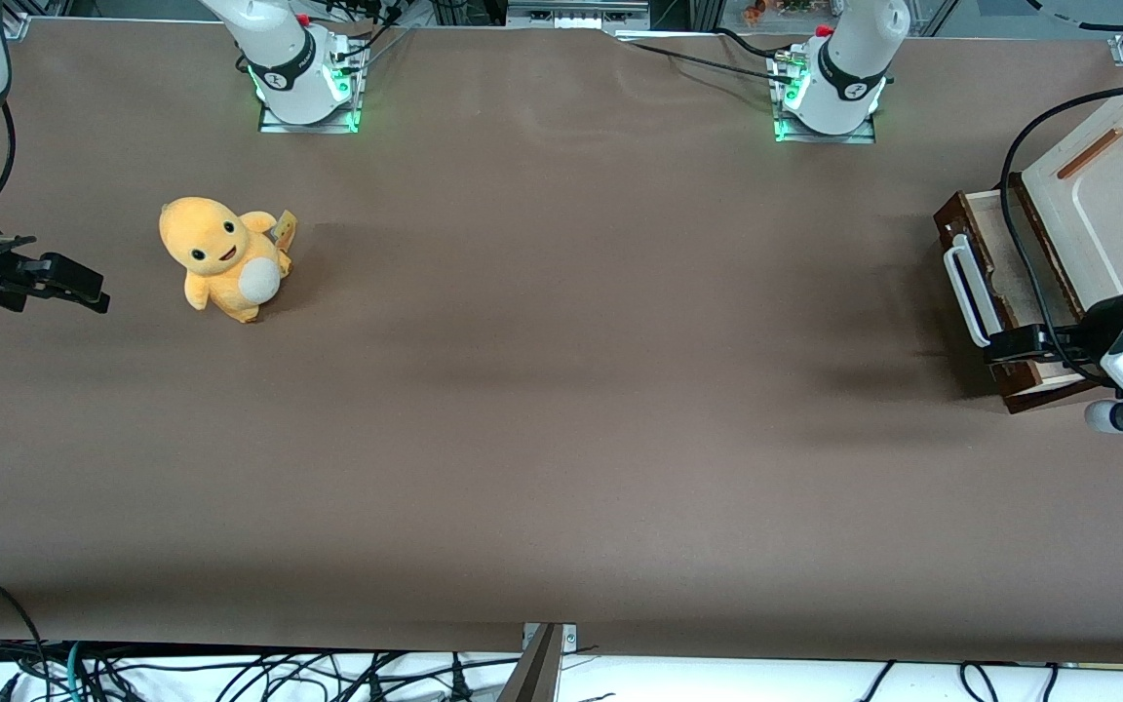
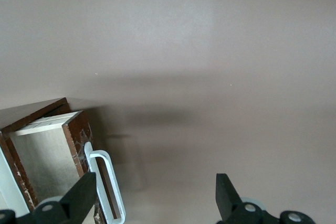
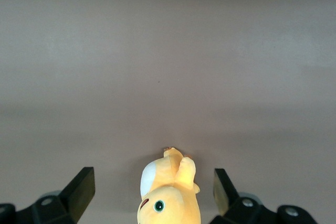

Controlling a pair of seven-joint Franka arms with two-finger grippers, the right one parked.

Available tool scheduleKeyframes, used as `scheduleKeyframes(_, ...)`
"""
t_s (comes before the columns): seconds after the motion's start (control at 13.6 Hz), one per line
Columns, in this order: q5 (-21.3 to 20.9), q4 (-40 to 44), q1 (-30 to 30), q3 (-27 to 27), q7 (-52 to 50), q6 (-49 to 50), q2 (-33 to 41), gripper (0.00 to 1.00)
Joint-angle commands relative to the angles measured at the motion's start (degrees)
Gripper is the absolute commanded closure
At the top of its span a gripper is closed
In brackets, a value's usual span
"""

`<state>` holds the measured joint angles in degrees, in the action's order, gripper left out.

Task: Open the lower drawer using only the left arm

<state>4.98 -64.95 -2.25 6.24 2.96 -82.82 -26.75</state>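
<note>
Dark-brown wood fronts the lower drawer [image 1: 995, 283], already partly out at the front view's right edge. It looks light and rigid; its white bar handle [image 1: 967, 291] suits gripping. Beside it, the claw [image 2: 152, 195] gapes wide, empty.

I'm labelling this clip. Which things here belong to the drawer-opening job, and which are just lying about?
Job:
- lower drawer, partly pulled out
- its white handle
- left arm's end effector, open, beside the handle

Lying about:
- yellow plush toy, toward the parked arm's end
- cream panel above the drawer
</note>
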Motion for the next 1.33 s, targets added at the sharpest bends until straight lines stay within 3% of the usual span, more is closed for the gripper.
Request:
scheduleKeyframes(0.0,-0.57,-2.29,-0.82,1.14,1.69,-1.11,1.70,0.00)
scheduleKeyframes(0.15,-2.78,-2.29,-0.82,0.97,1.78,-1.29,1.44,0.00)
scheduleKeyframes(1.25,-2.96,-5.19,-1.00,0.44,1.87,-0.15,2.05,0.00)
